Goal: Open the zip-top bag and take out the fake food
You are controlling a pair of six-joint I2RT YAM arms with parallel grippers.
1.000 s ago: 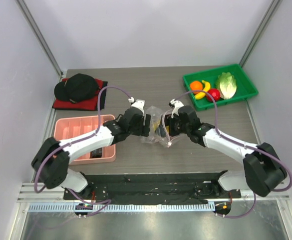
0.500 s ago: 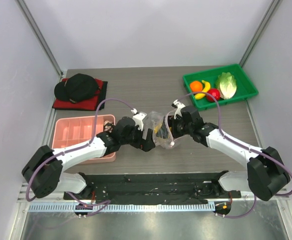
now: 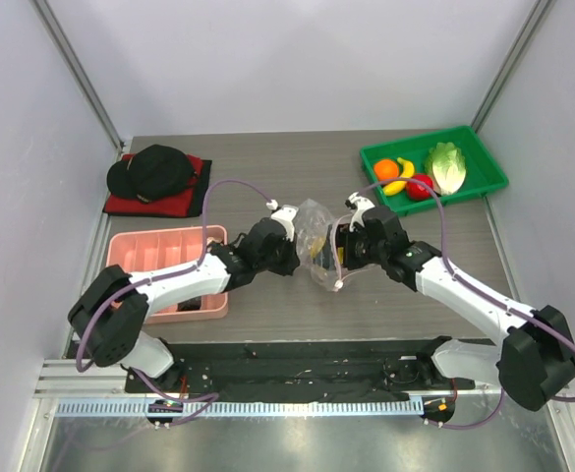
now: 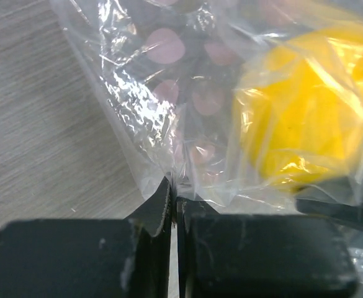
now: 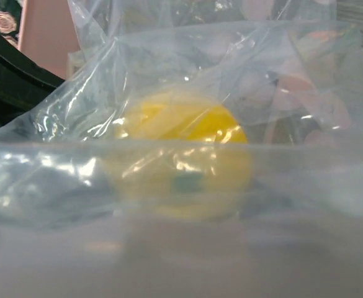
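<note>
The clear zip-top bag [image 3: 316, 239] with pinkish dots sits mid-table between both arms. My left gripper [image 3: 293, 253] is shut on a fold of its plastic; in the left wrist view the jaws [image 4: 174, 197] pinch the bag [image 4: 169, 112] edge. A yellow lemon [image 4: 305, 124] lies inside the bag, also seen through plastic in the right wrist view [image 5: 181, 155]. My right gripper [image 3: 339, 252] is against the bag's right side, its fingers hidden by plastic draped over its camera. An orange [image 3: 386, 169], banana [image 3: 397, 183], red fruit [image 3: 421, 186] and cabbage [image 3: 446, 167] lie in the green tray [image 3: 484, 182].
A pink compartment tray [image 3: 159, 246] stands at the left, under the left arm. A black cap on a red cloth [image 3: 154, 175] lies at the back left. Grey walls close in both sides.
My left gripper was open; it has swung in to the bag's left side and shut on the plastic. The bag has shifted slightly and stands a little higher. The right arm barely moved.
</note>
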